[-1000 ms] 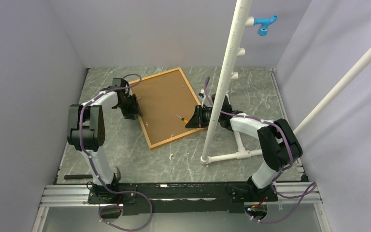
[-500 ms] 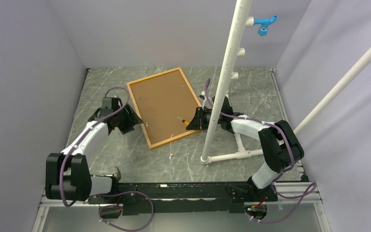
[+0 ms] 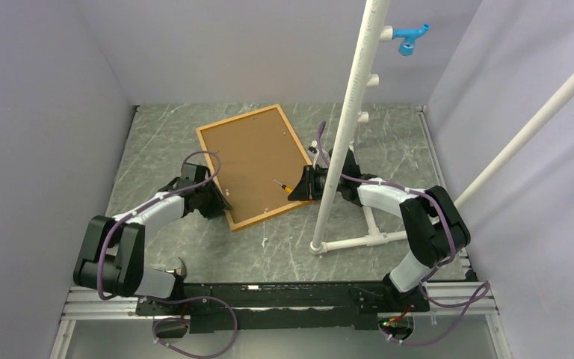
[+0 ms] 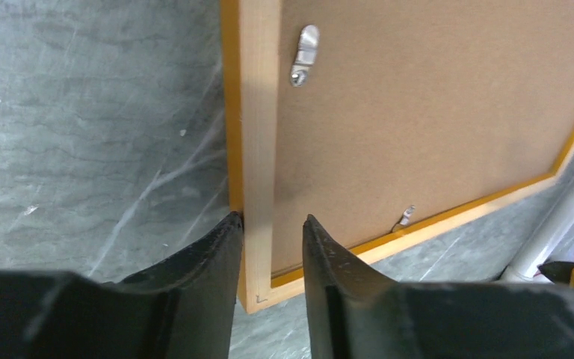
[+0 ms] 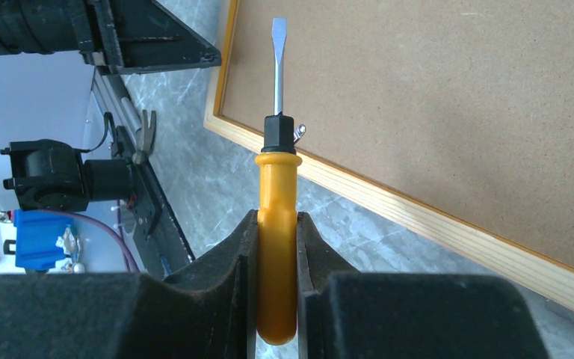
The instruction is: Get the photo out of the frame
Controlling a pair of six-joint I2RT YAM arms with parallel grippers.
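The orange frame (image 3: 275,212) lies face down on the table, its brown backing board (image 3: 254,161) facing up. The photo is hidden under the board. My left gripper (image 3: 223,200) straddles the frame's left rail (image 4: 260,112) just short of the near corner and is closing on it (image 4: 271,221); the outer finger (image 4: 217,247) presses the orange edge. At the frame's right side my right gripper (image 3: 299,185) is shut on an orange-handled screwdriver (image 5: 276,194), whose blade points over the board. Metal clips (image 4: 305,54) hold the board in.
A white pipe stand (image 3: 344,134) rises just right of the frame, in front of the right arm, its base (image 3: 359,241) on the table. A blue fitting (image 3: 411,37) hangs high up. Walls close in on both sides. A dark tool (image 3: 119,274) lies near left.
My left arm left the far part of the frame's left rail, swung back towards me, and is now closing on the same rail near the near corner. The right arm and screwdriver have not moved.
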